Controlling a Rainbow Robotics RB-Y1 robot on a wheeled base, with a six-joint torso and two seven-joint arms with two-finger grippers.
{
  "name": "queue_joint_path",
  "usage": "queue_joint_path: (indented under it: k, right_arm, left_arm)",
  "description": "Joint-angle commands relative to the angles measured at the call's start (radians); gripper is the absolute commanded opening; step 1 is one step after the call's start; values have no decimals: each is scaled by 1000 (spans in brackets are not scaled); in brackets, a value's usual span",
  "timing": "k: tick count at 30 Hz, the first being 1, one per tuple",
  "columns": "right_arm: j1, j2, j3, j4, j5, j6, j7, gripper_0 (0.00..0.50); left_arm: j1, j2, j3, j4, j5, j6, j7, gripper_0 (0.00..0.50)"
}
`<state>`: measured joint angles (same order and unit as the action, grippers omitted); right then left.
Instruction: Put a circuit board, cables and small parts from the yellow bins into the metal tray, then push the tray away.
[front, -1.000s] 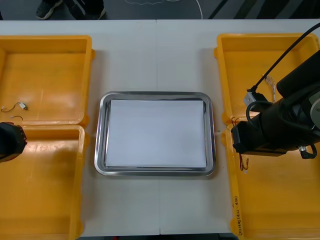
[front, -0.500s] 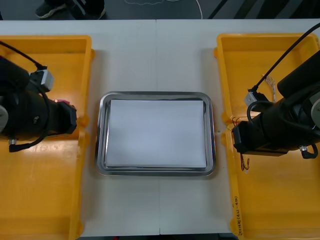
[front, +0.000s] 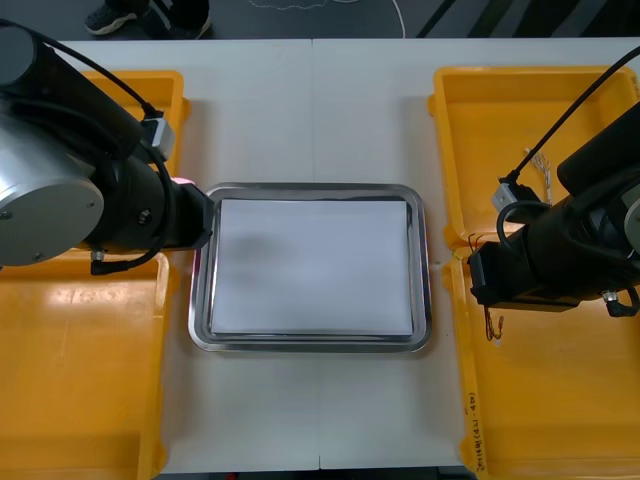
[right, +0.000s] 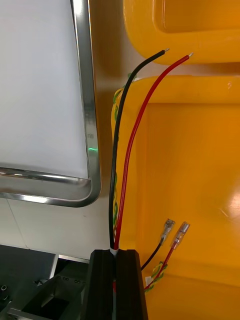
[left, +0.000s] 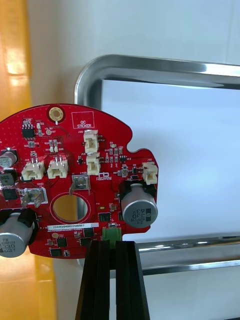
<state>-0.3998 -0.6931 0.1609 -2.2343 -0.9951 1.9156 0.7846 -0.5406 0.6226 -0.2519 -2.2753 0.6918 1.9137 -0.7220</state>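
Now left gripper (left: 111, 244) clamps circuit board (left: 75, 150) by edge, over metal tray (left: 150, 64) rim; right gripper (right: 116, 251) pinches black-and-red cable (right: 113, 160).

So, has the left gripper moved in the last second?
Yes. The left gripper swung from the table's left edge, across the yellow bins, to the metal tray's left rim, carrying the circuit board.

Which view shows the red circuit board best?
The left wrist view: the circuit board faces the camera, shut in the left gripper. In the front view the left arm covers almost all of it; the right wrist view looks at the right gripper's cable.
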Motion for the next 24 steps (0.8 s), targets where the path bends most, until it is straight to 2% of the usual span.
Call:
queue_joint_path:
  k: [1, 8, 15, 24]
  right_arm:
    - [-25, -39, 9, -7, -7, 4, -15, 0]
    - [-24, -45, 9, -7, -7, 4, -13, 0]
    - [-24, -45, 9, -7, -10, 4, -11, 0]
    - [-22, -45, 9, -7, -14, 4, -10, 0]
  left_arm:
    - [-36, -67, -61, -3, -29, 6, 4, 0]
    - [-38, -133, -161, 5, -86, 6, 12, 0]
    - [-41, -196, -251, 72, -149, 6, 6, 0]
    - [-41, -235, -325, 148, -184, 6, 16, 0]
